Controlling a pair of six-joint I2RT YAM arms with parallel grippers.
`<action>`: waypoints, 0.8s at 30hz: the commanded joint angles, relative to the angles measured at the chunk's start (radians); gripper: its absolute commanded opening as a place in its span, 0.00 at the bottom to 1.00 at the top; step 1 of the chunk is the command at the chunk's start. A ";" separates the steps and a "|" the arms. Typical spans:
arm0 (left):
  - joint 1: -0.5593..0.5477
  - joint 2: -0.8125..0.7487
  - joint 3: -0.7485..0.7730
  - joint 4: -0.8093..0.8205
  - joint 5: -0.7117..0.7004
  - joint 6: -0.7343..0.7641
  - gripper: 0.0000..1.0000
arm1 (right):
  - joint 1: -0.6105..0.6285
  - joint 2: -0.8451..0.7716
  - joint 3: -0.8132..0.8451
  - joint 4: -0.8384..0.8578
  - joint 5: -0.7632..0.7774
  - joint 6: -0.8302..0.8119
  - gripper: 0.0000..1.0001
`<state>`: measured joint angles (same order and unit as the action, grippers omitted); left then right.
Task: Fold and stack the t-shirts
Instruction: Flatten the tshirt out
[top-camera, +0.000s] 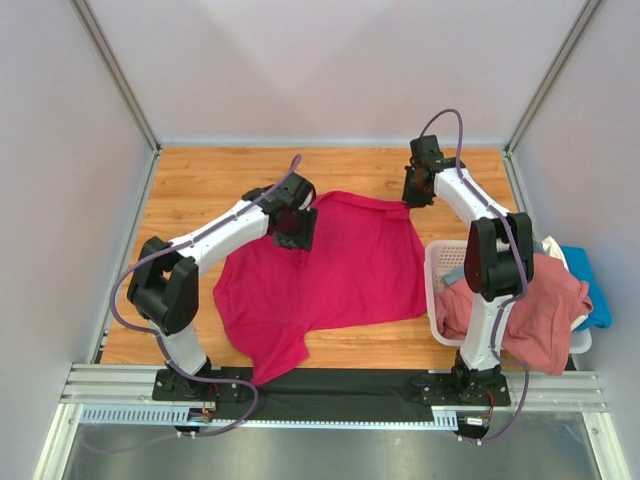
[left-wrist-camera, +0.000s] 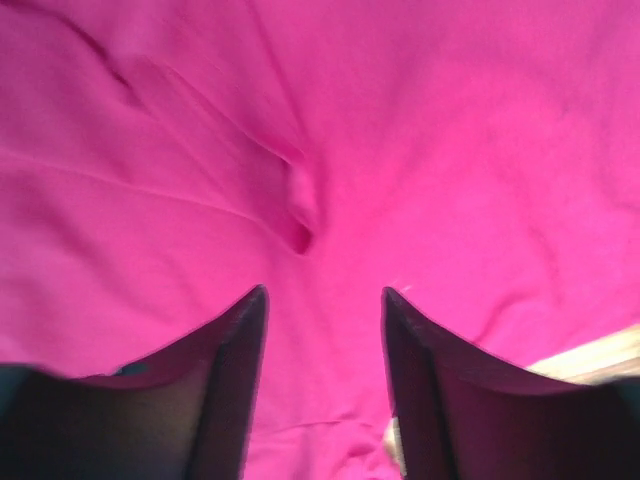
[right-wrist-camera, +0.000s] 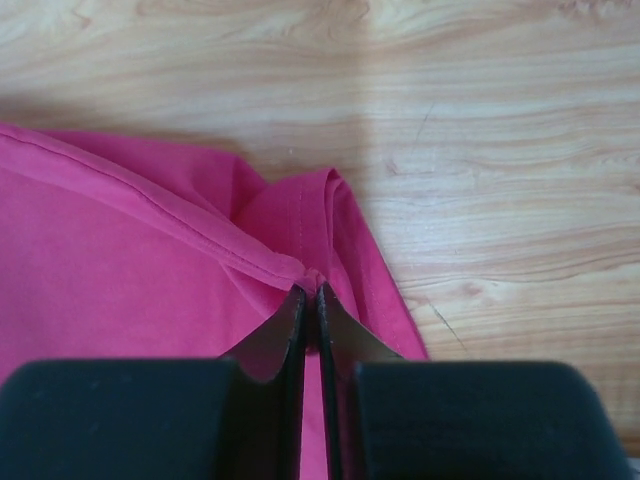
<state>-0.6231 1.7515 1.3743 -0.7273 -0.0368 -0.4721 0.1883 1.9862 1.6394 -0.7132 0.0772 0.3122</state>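
We've got the magenta shirt (top-camera: 340, 275) spread out on the wooden surface (top-camera: 200, 185), pretty much in the middle, between the two arms. It's not lying square. Its long axis runs on a diagonal, from a lobe reaching toward the near-left edge up to a pointed corner at the far right. We can't tell from above which end is the neck. The cloth is a plain bright magenta-red, mostly flat but rumpled. It has soft creases and a small pinched-up ridge that shows in the left wrist view.

The left gripper (left-wrist-camera: 325, 295) sits over the far-left part of the shirt with its fingers apart and nothing between them, only magenta cloth below. The right gripper (right-wrist-camera: 310, 295) is at that far-right corner, fingers pressed together on the stitched hem, so it's clamped on the magenta shirt, with bare wood just beyond.

Off to the right, the white basket (top-camera: 436, 262) holds a dusty pink shirt (top-camera: 540, 305) that slumps over its rim. A blue shirt (top-camera: 598, 290) and a whitish shirt (top-camera: 553, 250) peek out behind it.
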 joint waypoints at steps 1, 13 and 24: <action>0.092 -0.041 0.098 -0.041 0.029 0.110 0.54 | -0.003 -0.055 -0.007 -0.025 -0.019 0.018 0.08; 0.276 0.184 0.200 0.001 0.380 0.120 0.25 | 0.033 -0.049 0.086 -0.063 -0.030 0.012 0.42; 0.207 0.005 -0.155 0.164 0.449 -0.109 0.51 | 0.125 -0.124 -0.027 -0.015 -0.186 0.022 0.53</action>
<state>-0.3851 1.8439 1.2438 -0.6483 0.3660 -0.4667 0.3012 1.9190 1.6321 -0.7582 -0.0826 0.3283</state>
